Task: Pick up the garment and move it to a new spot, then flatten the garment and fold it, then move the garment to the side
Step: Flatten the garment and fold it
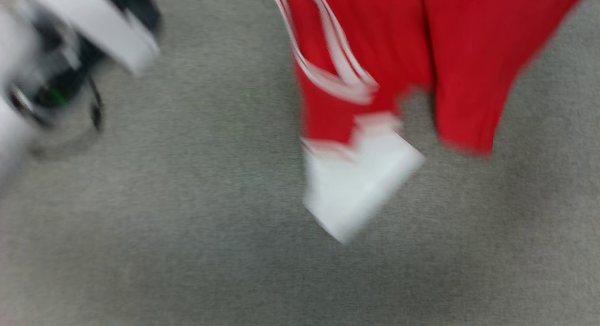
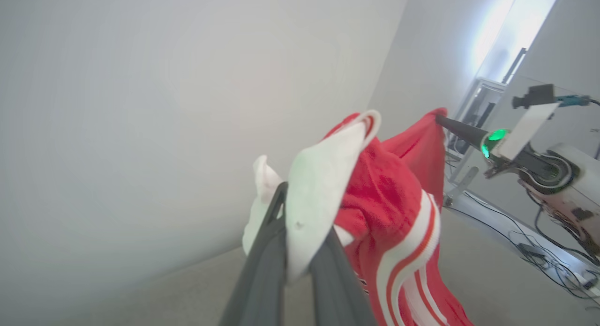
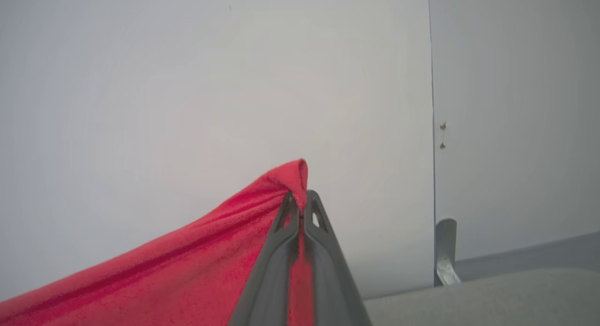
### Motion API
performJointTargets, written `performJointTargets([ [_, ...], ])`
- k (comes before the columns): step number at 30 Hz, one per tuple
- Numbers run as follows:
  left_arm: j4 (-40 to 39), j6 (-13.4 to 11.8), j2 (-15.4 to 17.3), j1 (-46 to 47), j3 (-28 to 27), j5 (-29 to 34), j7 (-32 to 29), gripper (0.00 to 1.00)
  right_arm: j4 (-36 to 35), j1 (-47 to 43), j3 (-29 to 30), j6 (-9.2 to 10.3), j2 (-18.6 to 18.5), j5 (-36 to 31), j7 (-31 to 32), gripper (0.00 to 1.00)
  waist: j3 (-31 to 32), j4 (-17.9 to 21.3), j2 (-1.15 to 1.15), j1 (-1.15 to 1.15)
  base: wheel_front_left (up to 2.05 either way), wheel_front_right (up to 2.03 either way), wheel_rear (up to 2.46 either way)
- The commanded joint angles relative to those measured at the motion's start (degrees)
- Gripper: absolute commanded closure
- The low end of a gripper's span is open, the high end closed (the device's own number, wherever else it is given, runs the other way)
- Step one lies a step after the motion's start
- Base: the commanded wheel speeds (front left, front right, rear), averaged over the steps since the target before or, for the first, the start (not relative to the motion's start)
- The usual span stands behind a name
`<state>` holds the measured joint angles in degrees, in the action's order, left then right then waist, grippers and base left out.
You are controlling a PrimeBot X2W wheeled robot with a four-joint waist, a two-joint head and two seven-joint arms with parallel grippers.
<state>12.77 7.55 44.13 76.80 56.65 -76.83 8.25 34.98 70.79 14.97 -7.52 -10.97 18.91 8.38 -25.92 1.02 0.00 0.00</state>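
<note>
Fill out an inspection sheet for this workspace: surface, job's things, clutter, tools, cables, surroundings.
Surface: grey carpet.
Job's things: garment, red with a white sleeve, hanging above the carpet between both tools; head view blurred.
Clutter: nothing seen.
Tools: left tool shut on the white sleeve; right tool shut on a red edge.
Cables: loose cables on the floor near the wall.
Surroundings: pale wall.

Your head view is smeared by motion blur — the garment (image 1: 398, 35) soft-edged; wrist views sharper, evenly lit, a bright panel (image 2: 520, 31) glaring.
</note>
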Motion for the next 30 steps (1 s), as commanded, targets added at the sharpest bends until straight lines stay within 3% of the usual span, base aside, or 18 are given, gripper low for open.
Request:
performJointTargets([
  [1, 2.3, -0.2, 0.1, 3.4, 0.0, -0.2, -0.8, 1.00, 0.9, 2.9, 1.7, 0.07, 0.2, -0.7, -1.4, 1.00, -2.1, 2.4, 0.00, 0.00, 0.00, 0.00, 0.00],
  [5, 8.6, -0.2, -0.3, 15.2, 2.1, 3.5, -1.8, 1.00, 3.6, 10.6, 4.8, 0.07, 1.6, -2.8, -4.7, 1.00, -3.6, 4.1, 0.00, 0.00, 0.00, 0.00, 0.00],
  [11, 15.5, -0.2, -2.3, 29.0, 6.8, 9.4, 3.3, 1.00, 6.2, 17.6, 7.4, 0.07, 2.4, -6.3, -9.3, 1.00, -5.1, 5.5, 0.00, 0.00, 0.00, 0.00, 0.00],
  [14, 17.0, -0.2, -3.1, 31.7, 9.3, 7.5, 4.8, 1.00, 8.9, 19.5, 6.9, 0.07, 1.7, -7.2, -10.4, 1.00, -6.2, 5.4, 0.00, 0.00, 0.00, 0.00, 0.00],
  [22, 16.6, -0.2, -2.7, 28.3, 14.6, 2.8, 6.5, 1.00, 14.3, 17.3, 2.7, 0.07, 1.7, -6.7, -11.9, 1.00, -9.4, 5.1, 0.00, 0.00, 0.00, 0.00, 0.00],
  [30, 8.3, -0.2, -0.9, 19.8, 15.6, 2.4, 7.0, 1.00, 13.2, 9.4, -8.2, 0.06, 0.5, -0.7, -10.8, 1.00, -10.0, 4.6, 0.00, 0.00, 0.00, 0.00, 0.00],
])
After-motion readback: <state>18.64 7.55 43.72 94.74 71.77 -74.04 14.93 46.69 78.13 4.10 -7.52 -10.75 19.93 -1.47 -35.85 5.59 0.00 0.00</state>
